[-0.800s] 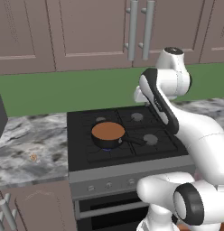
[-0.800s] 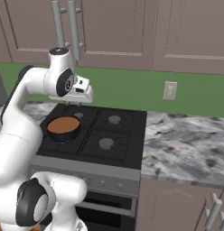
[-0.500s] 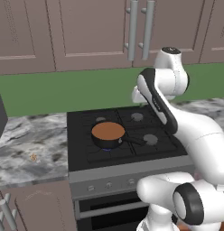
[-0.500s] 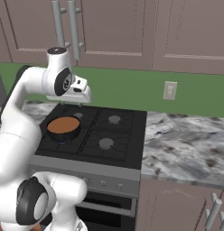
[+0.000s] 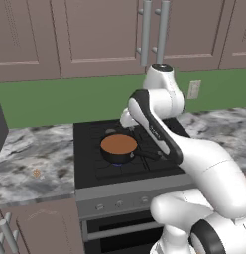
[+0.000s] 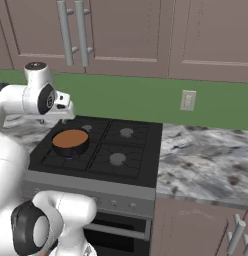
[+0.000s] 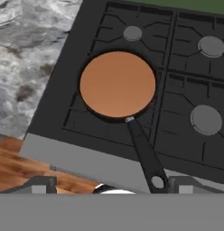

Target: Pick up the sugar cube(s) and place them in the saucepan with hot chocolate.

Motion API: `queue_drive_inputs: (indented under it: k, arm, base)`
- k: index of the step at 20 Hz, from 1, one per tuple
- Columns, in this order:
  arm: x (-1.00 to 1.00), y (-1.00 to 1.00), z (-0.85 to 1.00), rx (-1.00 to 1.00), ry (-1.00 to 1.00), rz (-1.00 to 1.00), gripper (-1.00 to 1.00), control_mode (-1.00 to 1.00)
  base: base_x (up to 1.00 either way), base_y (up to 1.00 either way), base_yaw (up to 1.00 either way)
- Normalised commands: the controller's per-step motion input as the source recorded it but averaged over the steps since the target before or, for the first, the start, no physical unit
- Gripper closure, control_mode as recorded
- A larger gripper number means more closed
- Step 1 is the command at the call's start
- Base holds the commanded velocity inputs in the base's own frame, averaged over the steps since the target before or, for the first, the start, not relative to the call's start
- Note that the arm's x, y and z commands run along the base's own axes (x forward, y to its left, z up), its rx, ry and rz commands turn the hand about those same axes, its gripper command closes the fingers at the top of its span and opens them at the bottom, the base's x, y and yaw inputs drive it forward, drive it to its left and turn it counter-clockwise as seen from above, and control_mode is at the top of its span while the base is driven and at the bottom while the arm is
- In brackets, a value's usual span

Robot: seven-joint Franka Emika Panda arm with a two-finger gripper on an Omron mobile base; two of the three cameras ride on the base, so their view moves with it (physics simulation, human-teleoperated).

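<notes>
hovering above saucepan [image 7: 117,84] on stove [image 5: 90,161], fingers [image 5: 126,120] wide, sugar cube [image 5: 36,172] on counter [image 5: 26,154]

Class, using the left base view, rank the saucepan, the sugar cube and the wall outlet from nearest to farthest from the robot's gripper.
1. Saucepan: on the stove's front left burner, just below and in front of the gripper.
2. Sugar cube: on the marble counter, far left of the stove.
3. Wall outlet: on the green backsplash, off to the right past the arm.
</notes>
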Motion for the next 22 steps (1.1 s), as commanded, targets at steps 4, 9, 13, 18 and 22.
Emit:
queue_drive_inputs:
  k: [4, 9, 13, 18, 22]
  arm:
    - [-0.18, 1.00, -0.52, 0.01, 0.00, 0.26, -1.00, -1.00]
    - [-0.20, 0.94, -0.21, 0.00, -0.02, 0.26, -1.00, -1.00]
    - [-0.21, 0.85, 0.00, 0.00, -0.09, 0.24, -1.00, -1.00]
    - [-0.03, 0.98, -0.06, 0.00, -0.01, 0.19, -1.00, -1.00]
    - [0.00, 0.99, -0.15, 0.00, 0.00, 0.11, -1.00, -1.00]
  base:
    - [0.00, 0.00, 0.00]
    - [0.00, 0.00, 0.00]
    - [0.00, 0.00, 0.00]
    - [0.00, 0.00, 0.00]
    - [0.00, 0.00, 0.00]
